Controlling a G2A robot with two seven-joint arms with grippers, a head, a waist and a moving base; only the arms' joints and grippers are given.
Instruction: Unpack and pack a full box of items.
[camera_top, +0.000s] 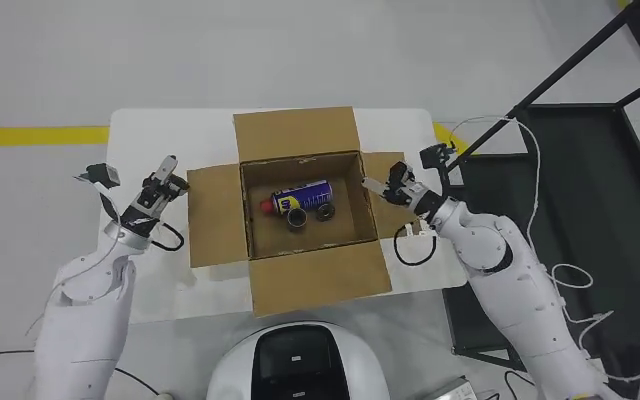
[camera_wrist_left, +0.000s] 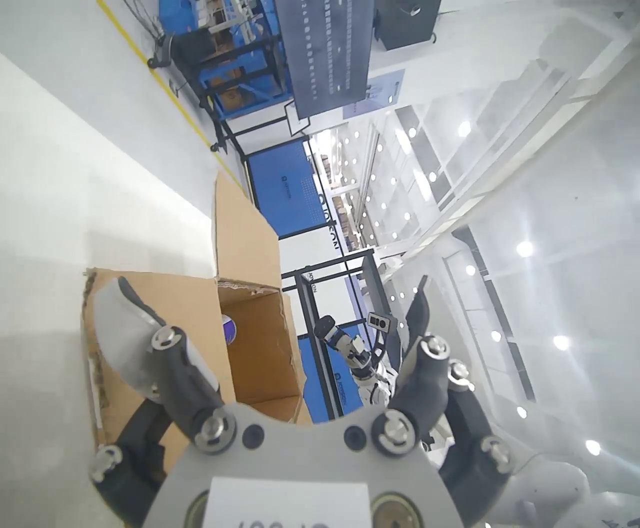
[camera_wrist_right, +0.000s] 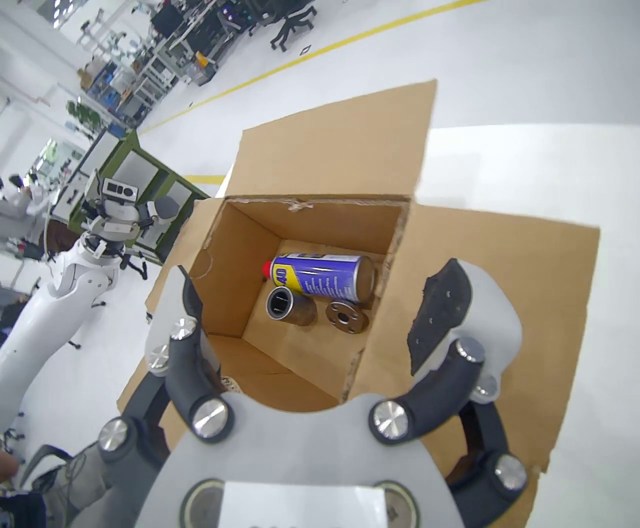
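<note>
Box (camera_top: 296, 132) sits in the middle of the white table (camera_top: 150, 135), its 4 flaps spread outward and its top open. On its floor lie 3 things, all toward the far half. A blue and yellow can (camera_top: 298, 196) lies on its side, slanted, with its red cap pointing left. Just on the near side of the can are a short dark cylinder (camera_top: 298, 219), standing upright with its open end showing, and, to its right, a round flange (camera_top: 324, 212) lying flat. The right wrist view shows the can (camera_wrist_right: 320, 276), the cylinder (camera_wrist_right: 291, 306) and the flange (camera_wrist_right: 346, 318) close together, with bare cardboard (camera_wrist_right: 280, 350) on the near side of them.

Left gripper (camera_top: 165, 176) hangs over the table just left of the box's left flap, holding nothing. Its own view shows the left gripper (camera_wrist_left: 265, 300) with jaws spread wide and 1 pale fingertip (camera_wrist_left: 112, 310) in front of the flap; a bit of the can (camera_wrist_left: 228, 330) shows inside the box (camera_wrist_left: 260, 350).

Right gripper (camera_top: 386, 184) is above the right flap, at the box's right wall, also holding nothing. Seen from its wrist, the right gripper (camera_wrist_right: 315, 270) has its jaws spread wide, framing the opening.

A black rack (camera_top: 570, 140) stands right of the table, and a yellow line (camera_top: 50, 134) runs on the floor at the left.
</note>
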